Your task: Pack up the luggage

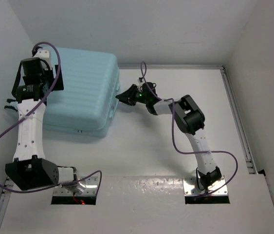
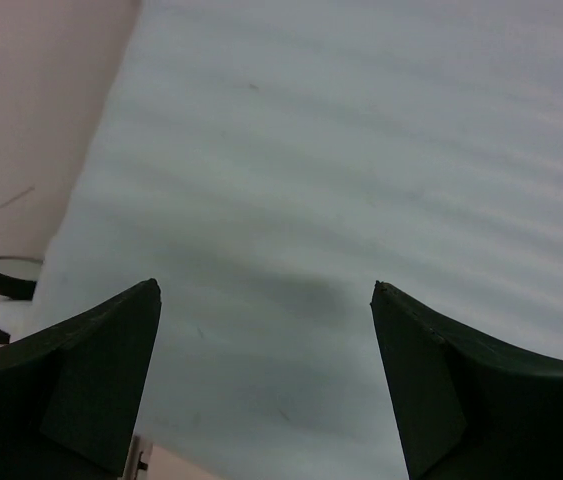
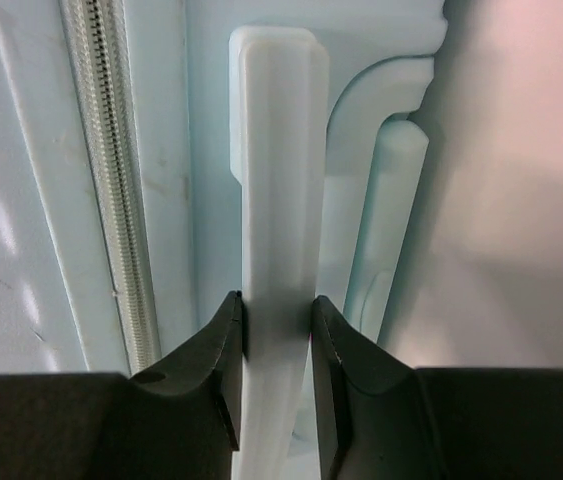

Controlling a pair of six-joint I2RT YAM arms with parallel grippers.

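Note:
The luggage is a large pale blue ribbed suitcase lying closed and flat at the table's back left. In the right wrist view its zipper runs beside a pale side handle. My right gripper is at the suitcase's right side and is shut on that handle, both fingers pressed against it. My left gripper hangs over the suitcase's far left part. Its jaws stand wide open just above the ribbed shell, with nothing between them.
Small black-and-white wheels stick out at the suitcase's left end, close to the left wall. White walls enclose the table on the left, back and right. A metal rail runs along the right edge.

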